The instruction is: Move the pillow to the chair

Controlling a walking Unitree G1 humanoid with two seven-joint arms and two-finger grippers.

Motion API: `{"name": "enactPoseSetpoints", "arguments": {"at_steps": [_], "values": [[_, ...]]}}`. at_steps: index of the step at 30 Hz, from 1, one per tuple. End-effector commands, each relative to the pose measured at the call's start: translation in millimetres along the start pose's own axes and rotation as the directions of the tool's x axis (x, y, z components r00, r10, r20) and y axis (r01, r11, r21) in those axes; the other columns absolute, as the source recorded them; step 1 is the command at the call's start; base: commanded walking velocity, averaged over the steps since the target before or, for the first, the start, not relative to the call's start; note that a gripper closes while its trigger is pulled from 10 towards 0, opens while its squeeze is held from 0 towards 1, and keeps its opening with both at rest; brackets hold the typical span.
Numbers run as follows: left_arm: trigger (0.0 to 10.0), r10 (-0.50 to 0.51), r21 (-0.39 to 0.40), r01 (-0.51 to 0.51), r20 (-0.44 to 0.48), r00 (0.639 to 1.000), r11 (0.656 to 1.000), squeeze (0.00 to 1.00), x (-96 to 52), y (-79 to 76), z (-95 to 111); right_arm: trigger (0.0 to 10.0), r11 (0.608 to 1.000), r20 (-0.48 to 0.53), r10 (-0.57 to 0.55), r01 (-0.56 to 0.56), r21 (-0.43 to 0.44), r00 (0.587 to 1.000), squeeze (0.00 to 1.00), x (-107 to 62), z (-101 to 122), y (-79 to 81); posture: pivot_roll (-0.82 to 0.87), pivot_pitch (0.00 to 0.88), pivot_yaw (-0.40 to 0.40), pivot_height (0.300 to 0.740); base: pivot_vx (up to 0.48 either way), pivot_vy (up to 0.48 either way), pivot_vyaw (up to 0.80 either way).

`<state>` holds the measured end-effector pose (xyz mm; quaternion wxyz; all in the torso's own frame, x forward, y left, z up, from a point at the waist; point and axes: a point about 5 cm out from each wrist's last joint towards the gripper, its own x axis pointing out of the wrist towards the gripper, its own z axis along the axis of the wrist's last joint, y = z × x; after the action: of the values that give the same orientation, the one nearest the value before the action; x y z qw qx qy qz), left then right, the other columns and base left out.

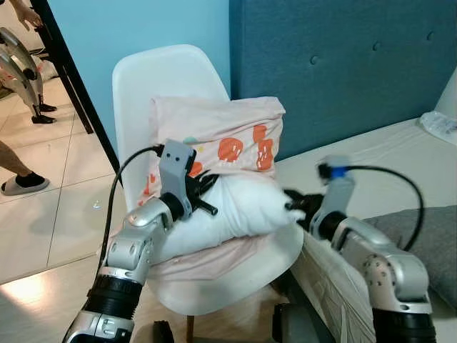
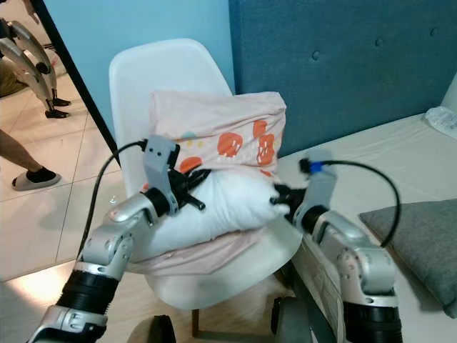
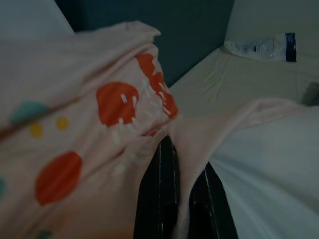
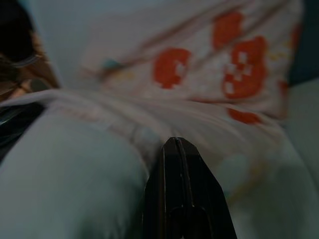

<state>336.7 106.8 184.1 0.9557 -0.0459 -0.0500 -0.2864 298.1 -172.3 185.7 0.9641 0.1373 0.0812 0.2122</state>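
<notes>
Likely home bedroom: bed (image 1: 371, 153), tufted headboard (image 1: 343, 64), tiled floor (image 1: 50, 207).

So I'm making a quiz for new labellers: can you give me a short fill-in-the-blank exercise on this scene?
1. The pillow rests on the seat of a ____ chair.
2. The pillow's pink cover has round spots, mostly ____ in colour.
3. The left gripper and right gripper press the pillow from ____ sides.
4. Behind the chair stands a padded headboard, coloured dark ____.

Missing words: white; orange; opposite; blue
</notes>
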Motion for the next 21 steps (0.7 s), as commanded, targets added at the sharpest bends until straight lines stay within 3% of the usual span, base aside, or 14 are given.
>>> {"name": "enactPoseSetpoints", "arguments": {"at_steps": [1, 2, 4, 7, 9, 13, 16, 18, 20, 21], "values": [[0.0, 0.030, 0.017, -0.032, 0.092, 0.995, 0.999, 0.00, 0.8, 7.1, 23.0, 10.0, 0.997, -0.027, 0.072, -0.072, -0.001, 0.997, 0.00, -1.8, -4.9, 9.2, -0.06, 0.052, 0.052, 0.564, 0.000, 0.000, 0.00], [0.0, 0.030, 0.017, -0.032, 0.092, 0.995, 0.999, 0.00, 0.8, 7.1, 23.0, 10.0, 0.997, -0.027, 0.072, -0.072, -0.001, 0.997, 0.00, -1.8, -4.9, 9.2, -0.06, 0.052, 0.052, 0.564, 0.000, 0.000, 0.00], [0.0, 0.021, -0.001, -0.021, 0.095, 0.995, 1.000, 0.00, 1.7, 5.0, 24.9, 10.0, 0.983, -0.153, 0.128, -0.145, -0.108, 0.980, 0.00, -14.3, -20.3, 12.5, -0.06, 0.047, 0.051, 0.564, 0.000, 0.000, 0.00], [0.0, 0.006, -0.020, -0.004, 0.100, 0.995, 1.000, 0.00, 2.1, 0.3, 25.8, 10.0, 0.989, -0.188, 0.098, -0.116, -0.092, 0.977, 0.00, -27.8, -22.1, 3.0, -0.06, 0.051, 0.053, 0.564, 0.000, 0.000, 0.00], [0.0, -0.003, -0.033, 0.006, 0.105, 0.994, 0.999, 0.00, 2.6, -3.6, 26.4, 10.0, 0.993, -0.175, 0.095, -0.107, -0.059, 0.980, 0.00, -39.4, -19.4, -1.2, -0.07, 0.050, 0.054, 0.564, 0.000, 0.000, 0.00], [0.0, -0.013, -0.038, 0.017, 0.103, 0.995, 0.999, 0.00, 4.4, -7.5, 25.6, 10.0, 0.979, -0.184, 0.180, -0.194, -0.059, 0.966, 0.00, -54.8, -20.3, 6.0, -0.08, 0.052, 0.059, 0.564, 0.000, 0.000, 0.00], [0.0, -0.013, -0.038, 0.017, 0.103, 0.995, 0.999, 0.00, 4.4, -7.5, 25.6, 10.0, 0.979, -0.184, 0.180, -0.194, -0.059, 0.966, 0.00, -54.8, -20.3, 6.0, -0.08, 0.052, 0.059, 0.564, 0.000, 0.000, 0.00], [0.0, -0.024, -0.046, 0.029, 0.100, 0.995, 0.999, 0.00, 5.8, -10.2, 24.5, 10.0, 0.952, -0.174, 0.274, -0.292, -0.089, 0.946, 0.00, -70.1, -17.5, 13.8, -0.08, 0.054, 0.061, 0.564, 0.000, 0.000, 0.00], [0.0, -0.024, -0.046, 0.029, 0.100, 0.995, 0.999, 0.00, 5.8, -10.2, 24.5, 10.0, 0.952, -0.174, 0.274, -0.292, -0.089, 0.946, 0.00, -70.1, -17.5, 13.8, -0.08, 0.054, 0.061, 0.564, 0.000, 0.000, 0.00], [0.0, -0.028, -0.050, 0.033, 0.098, 0.995, 0.998, 0.00, 6.5, -11.4, 23.8, 10.0, 0.937, -0.145, 0.328, -0.341, -0.076, 0.934, 0.00, -77.9, -15.5, 17.7, -0.08, 0.054, 0.061, 0.564, 0.000, 0.000, 0.00]]}}
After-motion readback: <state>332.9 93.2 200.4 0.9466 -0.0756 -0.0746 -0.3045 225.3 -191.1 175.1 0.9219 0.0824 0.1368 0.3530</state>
